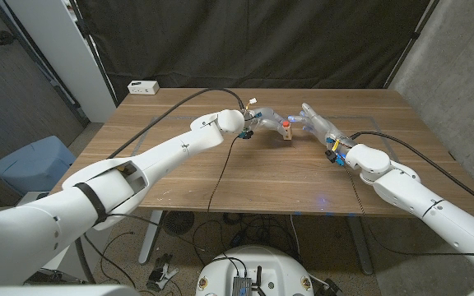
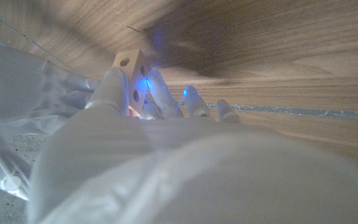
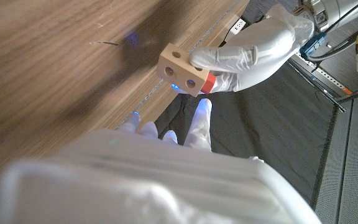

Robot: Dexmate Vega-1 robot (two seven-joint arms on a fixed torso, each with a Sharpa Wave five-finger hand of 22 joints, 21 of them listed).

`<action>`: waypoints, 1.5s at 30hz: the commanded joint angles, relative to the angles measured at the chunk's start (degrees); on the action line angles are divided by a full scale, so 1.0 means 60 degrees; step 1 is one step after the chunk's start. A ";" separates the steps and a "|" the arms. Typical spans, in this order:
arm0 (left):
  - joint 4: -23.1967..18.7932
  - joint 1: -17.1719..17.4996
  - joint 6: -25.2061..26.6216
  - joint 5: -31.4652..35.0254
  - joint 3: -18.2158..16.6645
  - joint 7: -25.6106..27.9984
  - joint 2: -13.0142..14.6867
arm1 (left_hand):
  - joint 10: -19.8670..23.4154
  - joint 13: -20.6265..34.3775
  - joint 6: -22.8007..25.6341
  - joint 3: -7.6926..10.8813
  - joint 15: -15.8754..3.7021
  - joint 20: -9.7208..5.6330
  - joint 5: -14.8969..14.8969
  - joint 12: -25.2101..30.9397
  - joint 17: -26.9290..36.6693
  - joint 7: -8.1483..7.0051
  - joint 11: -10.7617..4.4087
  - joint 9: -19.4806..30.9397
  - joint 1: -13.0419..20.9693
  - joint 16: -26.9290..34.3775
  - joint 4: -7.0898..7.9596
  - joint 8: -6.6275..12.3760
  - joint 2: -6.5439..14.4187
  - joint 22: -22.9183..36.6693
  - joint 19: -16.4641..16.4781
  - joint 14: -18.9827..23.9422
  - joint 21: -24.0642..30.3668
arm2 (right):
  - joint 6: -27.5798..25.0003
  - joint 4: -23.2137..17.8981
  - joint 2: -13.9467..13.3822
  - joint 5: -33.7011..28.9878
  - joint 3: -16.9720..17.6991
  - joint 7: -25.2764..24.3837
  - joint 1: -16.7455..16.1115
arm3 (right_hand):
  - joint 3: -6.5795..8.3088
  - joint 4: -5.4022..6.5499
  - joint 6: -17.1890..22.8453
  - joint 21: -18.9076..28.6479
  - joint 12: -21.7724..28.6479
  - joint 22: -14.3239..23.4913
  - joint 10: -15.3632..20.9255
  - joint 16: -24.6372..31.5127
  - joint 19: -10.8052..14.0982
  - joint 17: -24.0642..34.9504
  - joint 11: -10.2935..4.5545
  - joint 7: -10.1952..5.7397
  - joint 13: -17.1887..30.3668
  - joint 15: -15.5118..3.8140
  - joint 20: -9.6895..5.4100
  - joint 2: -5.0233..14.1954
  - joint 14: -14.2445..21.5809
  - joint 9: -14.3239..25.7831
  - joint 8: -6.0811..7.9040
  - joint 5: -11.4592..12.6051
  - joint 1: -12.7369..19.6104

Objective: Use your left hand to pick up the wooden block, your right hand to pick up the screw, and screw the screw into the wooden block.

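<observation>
wooden table [image 1: 220, 177], wooden block [image 3: 183, 73] with red screw [image 3: 208, 82] gripped by left hand [image 1: 257, 120] fingers, right hand [image 1: 319, 121] fingers spread just beside

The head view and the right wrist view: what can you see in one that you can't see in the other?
The head view alone has both white arms crossing the wooden table and the right hand beside the block. The right wrist view alone has the round holes in the wooden block. Both have the left hand holding the block, with a red part on it.
</observation>
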 commanded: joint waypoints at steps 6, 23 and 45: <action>0.0223 -0.0043 -0.0141 -0.0083 -0.0019 0.0000 -0.0086 | 0.0074 0.0030 0.0298 0.0050 -0.0497 0.0009 0.0059 -0.0022 0.0007 0.0140 -0.0010 0.0016 0.0024 0.0042 0.0050 0.0039 0.0114 0.0036 0.0023 0.0063 0.0033 | 0.0030 0.0105 0.0116 -0.0048 -0.0187 0.0173 0.0164 | -0.0072 -0.0010 -0.0022 0.0021 -0.0005 0.0000 -0.0373 -0.0029 -0.0025 0.0023 0.0031 -0.0030 0.0027 0.0027 0.0061 0.0161 -0.1427 0.0026 -0.0014 0.0070 0.0009; 0.0568 -0.0154 -0.0325 -0.0123 0.0013 -0.0032 -0.0210 | 0.0084 0.0036 0.0298 0.0052 -0.0494 0.0011 0.0060 -0.0017 0.0006 0.0133 -0.0013 0.0016 0.0013 0.0039 0.0056 0.0039 0.0112 0.0036 0.0019 0.0066 0.0030 | -0.0111 0.0016 0.0113 0.0020 -0.0206 0.0172 0.0146 | -0.0087 -0.0007 -0.0026 0.0023 0.0001 0.0000 -0.0365 -0.0018 -0.0022 0.0022 0.0022 -0.0047 0.0027 0.0004 0.0058 0.0185 -0.1403 0.0025 -0.0007 0.0080 0.0015; 0.0810 -0.0280 -0.0445 -0.0110 0.0065 -0.0093 -0.0287 | 0.0086 0.0031 0.0302 0.0057 -0.0482 0.0021 0.0062 -0.0022 0.0005 0.0161 -0.0012 0.0015 0.0033 0.0040 0.0042 0.0039 0.0106 0.0036 0.0016 0.0073 0.0028 | 0.0059 0.0273 0.0201 -0.0003 -0.0073 -0.0048 0.0216 | -0.0106 -0.0010 -0.0042 0.0025 0.0004 -0.0001 -0.0362 -0.0016 -0.0017 0.0019 0.0041 -0.0052 0.0027 0.0008 0.0076 0.0206 -0.1393 0.0025 -0.0004 0.0092 0.0027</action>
